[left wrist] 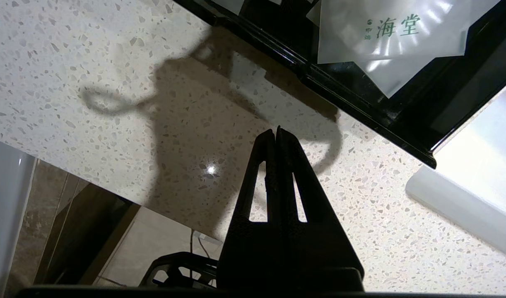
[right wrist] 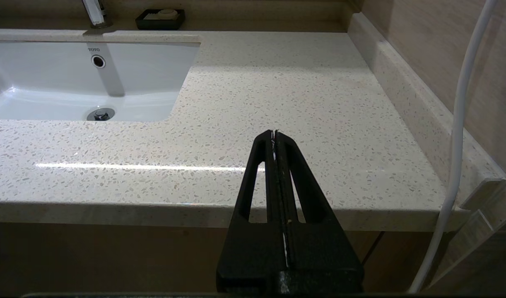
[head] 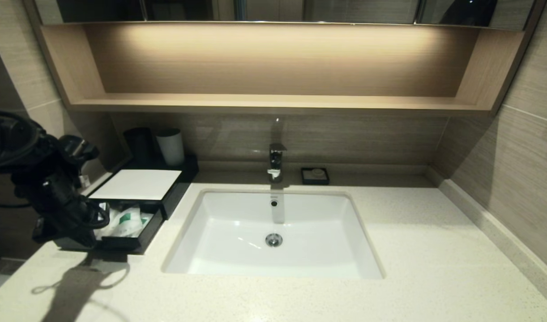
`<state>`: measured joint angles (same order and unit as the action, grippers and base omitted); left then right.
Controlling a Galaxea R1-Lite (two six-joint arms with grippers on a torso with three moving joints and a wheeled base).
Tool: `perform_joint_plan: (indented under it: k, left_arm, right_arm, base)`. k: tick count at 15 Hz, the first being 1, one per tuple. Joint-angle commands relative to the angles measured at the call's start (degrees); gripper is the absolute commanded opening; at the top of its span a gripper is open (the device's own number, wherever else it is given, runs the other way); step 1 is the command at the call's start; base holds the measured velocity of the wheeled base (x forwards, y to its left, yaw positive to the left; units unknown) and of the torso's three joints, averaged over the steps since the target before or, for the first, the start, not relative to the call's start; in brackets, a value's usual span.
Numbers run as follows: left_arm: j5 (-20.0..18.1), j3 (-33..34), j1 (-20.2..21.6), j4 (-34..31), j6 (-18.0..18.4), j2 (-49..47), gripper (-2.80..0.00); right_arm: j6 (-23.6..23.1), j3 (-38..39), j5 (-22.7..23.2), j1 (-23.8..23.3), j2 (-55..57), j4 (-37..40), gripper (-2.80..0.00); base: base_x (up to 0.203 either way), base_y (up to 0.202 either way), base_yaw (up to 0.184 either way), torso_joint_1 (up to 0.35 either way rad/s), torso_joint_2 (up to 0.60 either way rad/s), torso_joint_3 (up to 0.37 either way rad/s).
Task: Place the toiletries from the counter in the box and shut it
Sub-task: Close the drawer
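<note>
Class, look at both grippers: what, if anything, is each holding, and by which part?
Nothing. The left gripper and the right gripper are both shut on empty air.

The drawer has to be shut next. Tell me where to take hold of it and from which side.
Push, don't pinch. The drawer stands pulled out toward the counter's front edge, packets inside. Its low flat front wall is the contact face; bring the shut left end effector from the front, square on, mid-width, probably.

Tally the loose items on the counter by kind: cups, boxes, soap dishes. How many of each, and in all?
Cups: 2, a black cup and a white cup
Boxes: 1, the box, drawer open with packets inside
Soap dishes: 1, the soap dish beside the tap
Total: 4
</note>
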<state>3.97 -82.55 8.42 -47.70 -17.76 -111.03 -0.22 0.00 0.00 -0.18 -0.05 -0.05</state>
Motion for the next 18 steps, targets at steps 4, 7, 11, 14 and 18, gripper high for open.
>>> perform_joint_plan:
  k: [4,7,11,14,18]
  left_arm:
    - [-0.1,0.2,-0.25,-0.29,-0.17,-1.47,-2.8]
    - [-0.1,0.03,-0.34,0.19,-0.17,-2.51,-2.8]
    - [-0.37,0.03,-0.64,1.97,-0.26,-4.1,-2.8]
    - [-1.87,0.2,-1.65,2.61,-0.26,-4.54,-2.8]
    - [-3.18,-0.5,-1.74,3.06,-0.26,-5.2,-2.8]
  right_arm:
    - [-0.04,0.09,0.0,0.01,0.05,-0.04,-2.8]
    - [-0.04,0.09,0.05,0.01,0.02,-0.04,-2.8]
    - [-0.04,0.09,0.02,0.01,0.05,-0.04,-2.8]
    - [-0.04,0.09,0.01,0.01,0.05,-0.04,-2.8]
    - [-0.04,0.09,0.0,0.01,0.05,-0.04,-2.8]
  base:
    - [0.0,0.0,0.0,0.0,0.0,0.0]
    - [0.0,0.0,0.0,0.0,0.0,0.0]
    - [0.0,0.0,0.0,0.0,0.0,0.0]
    - [0.0,0.0,0.0,0.0,0.0,0.0]
    - [0.0,0.0,0.0,0.0,0.0,0.0]
